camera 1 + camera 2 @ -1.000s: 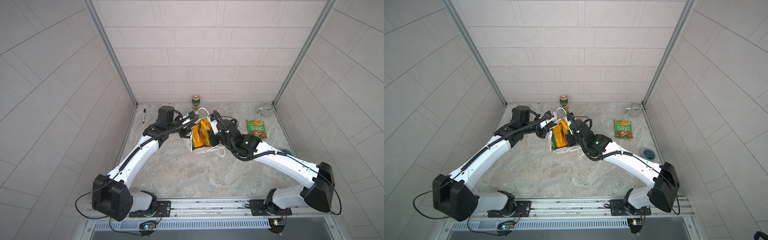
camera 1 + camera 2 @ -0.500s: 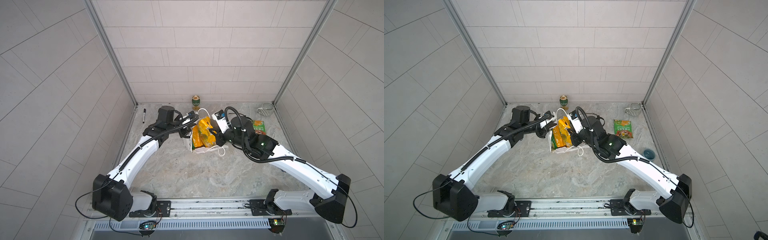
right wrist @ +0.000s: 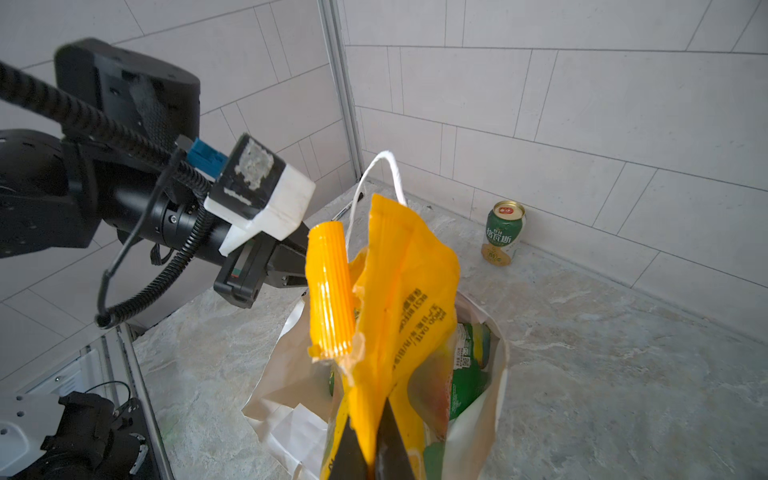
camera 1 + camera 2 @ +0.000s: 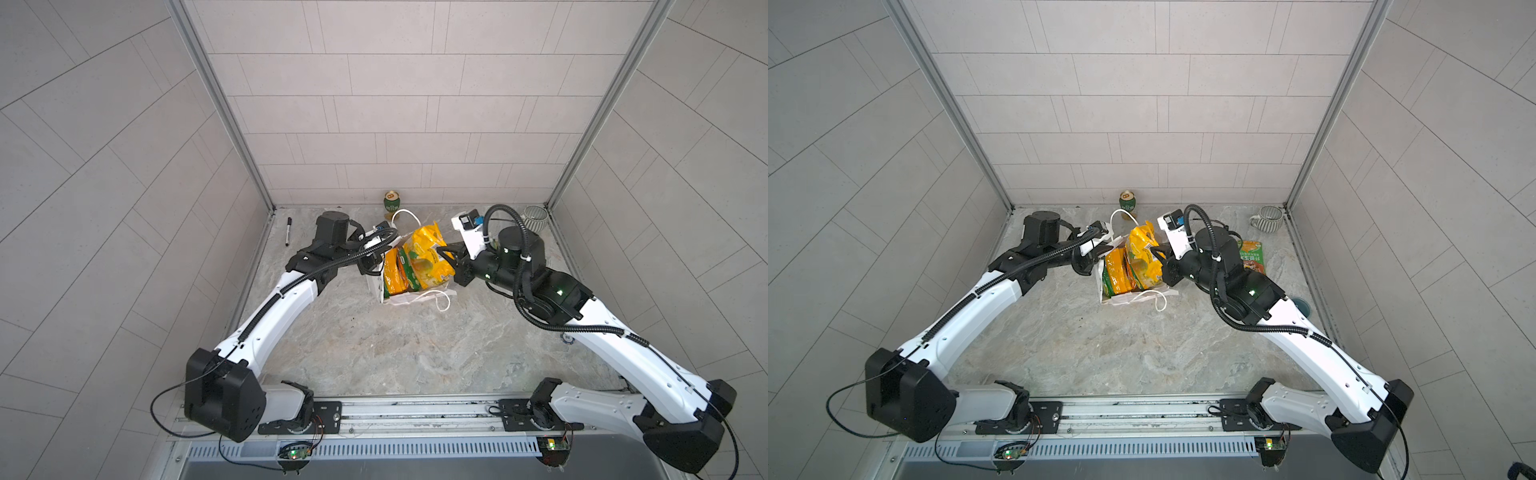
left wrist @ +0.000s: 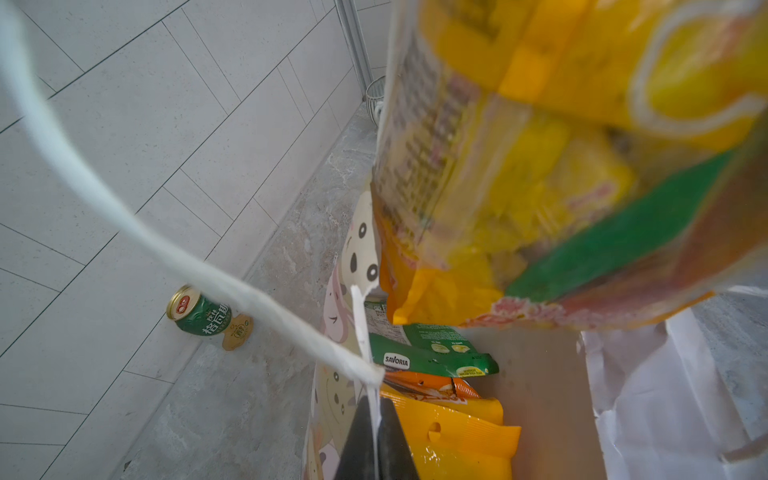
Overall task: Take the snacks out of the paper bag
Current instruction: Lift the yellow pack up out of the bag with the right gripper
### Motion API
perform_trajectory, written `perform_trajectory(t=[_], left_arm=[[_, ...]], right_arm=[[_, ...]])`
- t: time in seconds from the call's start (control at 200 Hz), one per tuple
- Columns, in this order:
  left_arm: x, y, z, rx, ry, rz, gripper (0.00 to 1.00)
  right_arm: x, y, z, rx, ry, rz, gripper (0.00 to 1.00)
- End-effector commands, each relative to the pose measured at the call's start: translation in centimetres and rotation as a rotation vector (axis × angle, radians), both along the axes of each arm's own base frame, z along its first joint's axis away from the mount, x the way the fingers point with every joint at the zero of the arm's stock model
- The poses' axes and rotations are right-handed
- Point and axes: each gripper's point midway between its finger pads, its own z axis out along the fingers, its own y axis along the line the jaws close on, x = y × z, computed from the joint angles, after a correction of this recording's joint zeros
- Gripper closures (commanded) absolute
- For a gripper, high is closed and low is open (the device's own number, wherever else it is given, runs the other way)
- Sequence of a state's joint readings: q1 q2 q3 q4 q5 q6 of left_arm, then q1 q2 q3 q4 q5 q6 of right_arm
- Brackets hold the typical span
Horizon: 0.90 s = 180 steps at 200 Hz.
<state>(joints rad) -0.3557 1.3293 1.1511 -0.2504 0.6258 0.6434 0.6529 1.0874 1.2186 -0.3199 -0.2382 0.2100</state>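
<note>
Snacks [image 4: 392, 276] sit in the paper bag [image 4: 375, 287], which you see in both top views standing toward the back middle of the table [image 4: 395, 353], the right gripper [image 4: 441, 252] clamped on a yellow packet [image 4: 428, 262] sticking partly out of the bag's mouth. Your left wrist view shows the left gripper [image 5: 376, 411] pinched shut on the bag's rim, green and orange packets [image 5: 432, 357] inside. Your right wrist view shows the yellow packet squeezed between closed jaws, a drink can [image 3: 504, 232] behind the bag.

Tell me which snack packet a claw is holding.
The yellow packet with the green band: the right claw pinches it, lifted over the paper bag. The orange packets sit inside the bag, and the green packet lies on the table.
</note>
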Motion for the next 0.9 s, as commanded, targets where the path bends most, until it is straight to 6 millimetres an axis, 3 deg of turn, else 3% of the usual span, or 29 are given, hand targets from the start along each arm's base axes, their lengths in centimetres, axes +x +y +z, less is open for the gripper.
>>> perform_trajectory(t=[0.0, 0.43, 0.715, 0.896], left_arm=[[-0.4, -0.6, 1.4, -0.032, -0.046, -0.029, 1.0], [-0.4, -0.5, 1.2, -0.029, -0.045, -0.025, 1.0], [-0.3, -0.5, 1.2, -0.028, -0.046, -0.022, 1.0], [-0.4, -0.5, 1.3, -0.028, -0.049, -0.024, 1.0]], right_arm=[[-1.3, -1.2, 6.1, 0.154, -0.131, 0.026, 1.0], [-3.1, -5.4, 11.6, 0.31, -0.218, -0.015, 1.0], [-2.8, -8.7, 13.5, 0.359, -0.246, -0.106, 1.0], [-0.5, -11.8, 12.5, 0.396, -0.202, -0.25, 1.0]])
